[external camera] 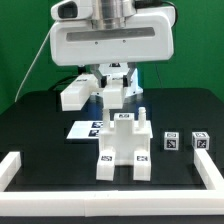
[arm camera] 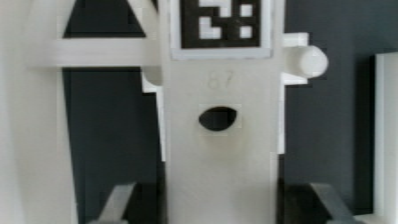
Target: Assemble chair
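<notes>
While the arm (external camera: 105, 40) hangs over the back of the black table (external camera: 40, 135), its gripper (external camera: 114, 82) points down at a white bar (external camera: 114, 93). I cannot tell if the bar touches the table.

Seen from the wrist, the bar (arm camera: 222, 140) runs straight up between the two dark fingers (arm camera: 121, 203). One finger sits tight on each side, so the bar is clamped. The bar has a round hole (arm camera: 217, 118) in its middle. Past the hole sits a black-and-white tag (arm camera: 228, 22). A small round knob (arm camera: 306, 62) sticks out from one side near the tag. A white strip (arm camera: 107, 55) meets the bar on the other side. I cannot tell if the two are one piece.

More white chair parts are in view. A thick slab (external camera: 75, 93) hangs just beside the gripper, on the exterior view's left. Near the front, in the middle, stands a big block (external camera: 125, 150) with tags on its front. Two small cubes (external camera: 172, 142) sit side by side on the exterior view's right of the block. They are near it but not touching it.

The marker board (external camera: 86, 127) lies flat on the table between the slab and the block. The block hides part of it. Low white rails (external camera: 10, 170) run along the front edge and both front corners of the table.
</notes>
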